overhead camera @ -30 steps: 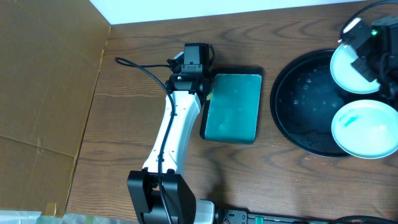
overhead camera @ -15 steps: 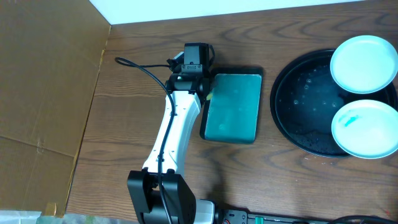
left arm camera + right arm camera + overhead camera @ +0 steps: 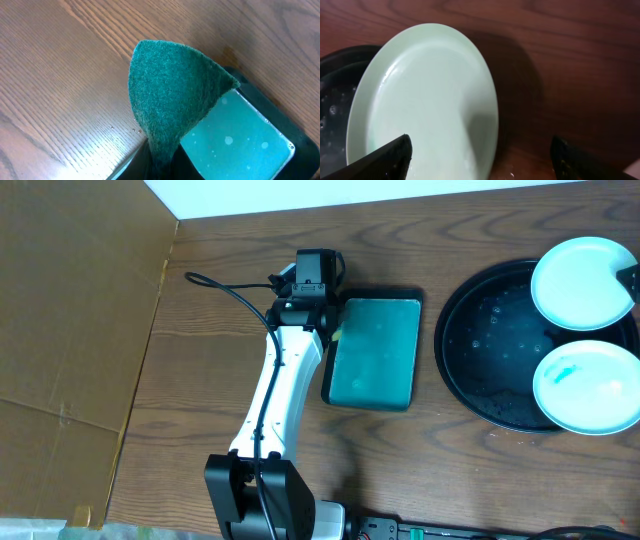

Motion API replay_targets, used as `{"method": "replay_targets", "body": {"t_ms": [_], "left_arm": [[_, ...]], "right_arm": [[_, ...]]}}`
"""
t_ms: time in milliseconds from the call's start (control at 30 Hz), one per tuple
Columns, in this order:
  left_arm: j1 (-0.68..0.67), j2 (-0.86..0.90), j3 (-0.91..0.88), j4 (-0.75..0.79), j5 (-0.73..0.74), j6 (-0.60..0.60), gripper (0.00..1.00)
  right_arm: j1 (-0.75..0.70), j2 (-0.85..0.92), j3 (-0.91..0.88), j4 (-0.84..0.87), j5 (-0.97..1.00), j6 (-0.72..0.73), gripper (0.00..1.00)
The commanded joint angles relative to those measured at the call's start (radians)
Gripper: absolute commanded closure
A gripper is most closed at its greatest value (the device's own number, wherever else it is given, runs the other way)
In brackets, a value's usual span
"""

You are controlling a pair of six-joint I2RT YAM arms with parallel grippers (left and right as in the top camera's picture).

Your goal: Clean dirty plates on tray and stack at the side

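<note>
Two white plates show from overhead. The upper plate (image 3: 583, 270) lies across the far right rim of the round black tray (image 3: 480, 330), with no smear visible on it. A teal smear marks the lower plate (image 3: 588, 387), which rests on the tray's near right side. My right gripper (image 3: 480, 162) is open, its dark fingers (image 3: 385, 157) straddling the near edge of the upper plate (image 3: 420, 100) without touching it. Only a sliver of that gripper (image 3: 632, 280) shows at the overhead view's right edge. My left gripper (image 3: 159, 169) is shut on a green scouring pad (image 3: 170, 95) beside the rectangular tray.
A small rectangular black tray with a wet teal inside (image 3: 375, 350) lies mid-table, just right of the left arm (image 3: 285, 380). Brown cardboard (image 3: 70, 330) covers the left side. A black cable (image 3: 230, 290) loops from the left wrist. Bare wood lies between the two trays.
My right gripper has left the overhead view from over the upper plate and come back in at the right edge, to the plate's rim. The plate stays on the tray's rim. The left arm has not moved.
</note>
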Motion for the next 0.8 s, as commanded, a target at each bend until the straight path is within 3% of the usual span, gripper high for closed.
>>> {"method": "replay_targets", "body": {"t_ms": [0,467,633,700,767], "left_arm": [[0.003,0.0,-0.011,0.002,-0.008,-0.005,0.93],[0.003,0.0,-0.011,0.002,-0.008,-0.005,0.93],[0.003,0.0,-0.011,0.002,-0.008,-0.005,0.93],[0.003,0.0,-0.011,0.001,-0.008,-0.005,0.92],[0.003,0.0,-0.011,0.001,-0.008,-0.005,0.93]], "right_arm": [[0.003,0.034,0.005,0.01,-0.065,0.005,0.14],[0.003,0.104,0.005,0.05,-0.08,0.017,0.28],[0.004,0.104,0.005,0.062,-0.08,0.017,0.55],[0.003,0.104,0.005,0.069,-0.079,0.017,0.77],[0.003,0.104,0.005,0.074,-0.079,0.019,0.9]]}}
